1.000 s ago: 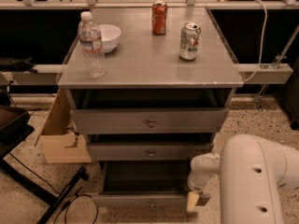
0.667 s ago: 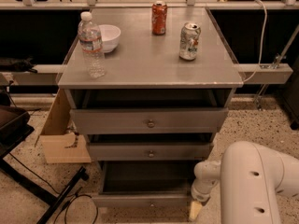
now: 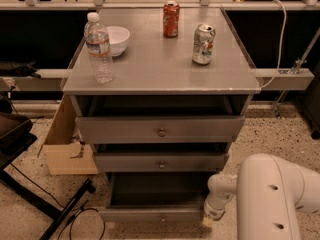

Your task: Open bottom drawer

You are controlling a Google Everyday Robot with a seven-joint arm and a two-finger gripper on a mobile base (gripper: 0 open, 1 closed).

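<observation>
The bottom drawer (image 3: 150, 214) is the lowest of three grey drawers. It stands pulled well out towards me, with its dark inside showing and a small round knob (image 3: 162, 218) on its slim front. My gripper (image 3: 206, 221) hangs low at the right end of that drawer front, close to the floor, under my white arm (image 3: 272, 199). It is to the right of the knob and not on it. The middle drawer (image 3: 161, 162) and the top drawer (image 3: 161, 129) are each out a little.
On the cabinet top (image 3: 160, 69) stand a water bottle (image 3: 98, 48), a white bowl (image 3: 116, 39), an orange can (image 3: 171, 19) and a silver can (image 3: 203, 44). A cardboard box (image 3: 65, 144) sits at the left. A black stand leg and cable (image 3: 65, 211) lie on the floor.
My arm has shifted a little down and to the right, and the gripper has sunk slightly beside the drawer front. The bottom drawer stays out about as far as before.
</observation>
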